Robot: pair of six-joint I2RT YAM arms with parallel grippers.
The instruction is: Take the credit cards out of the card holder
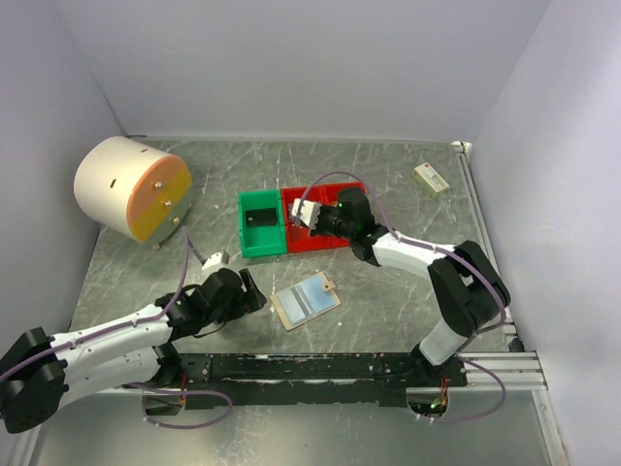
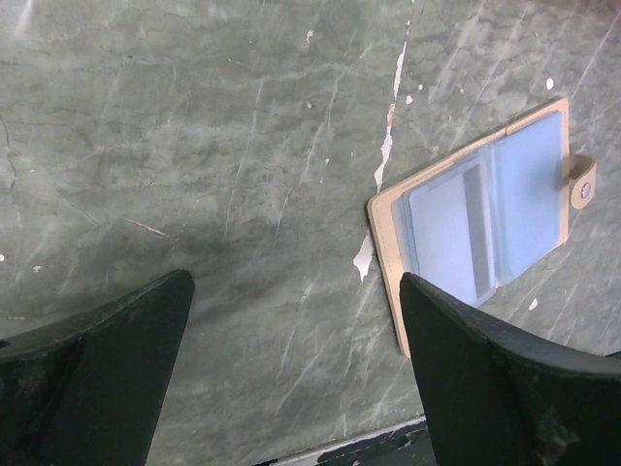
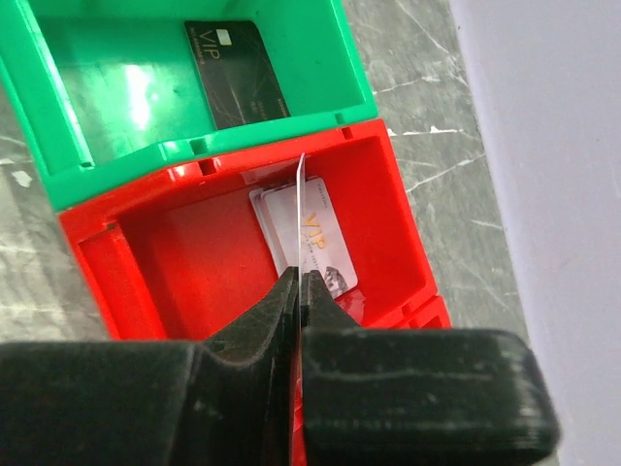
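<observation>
Item 1. Left end effector (image 1: 245, 291) (image 2: 291, 388): low over the grey-green marbled surface (image 1: 388, 301), jaws spread wide and holding nothing.

Item 2. Card holder (image 1: 306, 302) (image 2: 480, 228): just right of item 1 and apart from it. It lies flat and opened on the surface, with a tan border, pale blue-grey pockets facing up and a small tan tab at its right edge. Whether the pockets hold anything cannot be told.

Item 3. Right end effector (image 1: 325, 223) (image 3: 299, 283): over the red bin (image 1: 320, 246) (image 3: 97, 252), jaws pinched shut on the held card (image 3: 303, 209), a thin pale card seen edge-on and standing upright.

Item 4. Pale card (image 3: 325, 257): flat on the red bin's floor, gold "VIP" lettering, directly under the held card.

Item 5. Green bin (image 1: 262, 250) (image 3: 58, 116): touching the red bin's left side. It contains one dark card (image 1: 260, 217) (image 3: 236, 73), lying flat.

Item 6. Cream cylinder (image 1: 126, 189): on its side at far left, with an orange-and-yellow end face.

Item 7. Small white-and-green box (image 1: 430, 178): far right corner, well apart from the bins.
</observation>
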